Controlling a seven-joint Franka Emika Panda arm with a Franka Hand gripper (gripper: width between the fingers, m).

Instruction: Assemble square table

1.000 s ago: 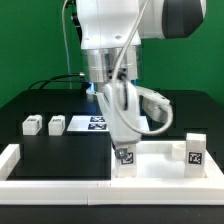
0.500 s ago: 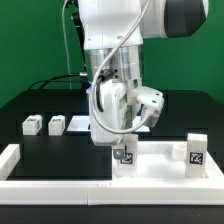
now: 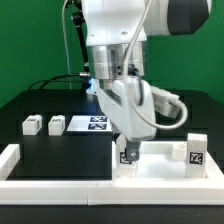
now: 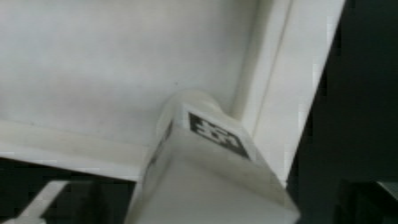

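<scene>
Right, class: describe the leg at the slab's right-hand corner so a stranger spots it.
Find the white square slab on the black table. At its corner on the exterior view's right stands a tagged white leg, alone; the other slab leg sits under the jaws.

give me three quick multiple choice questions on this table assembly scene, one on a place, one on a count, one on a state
1. Where do the two loose legs lie?
A on the black table, at the exterior view's left
B at the exterior view's right edge
C hidden behind the arm

2. How many legs show in all?
A two
B three
C four

3. How does the leg at the square slab's corner on the exterior view's right stand?
A upright, tag toward the camera
B on its side
C lifted in the air

1 A: both sit side by side, left of the marker board.
2 C: two loose, two on the slab, counting the second leg.
3 A: it rises from the corner, tag showing.
</scene>
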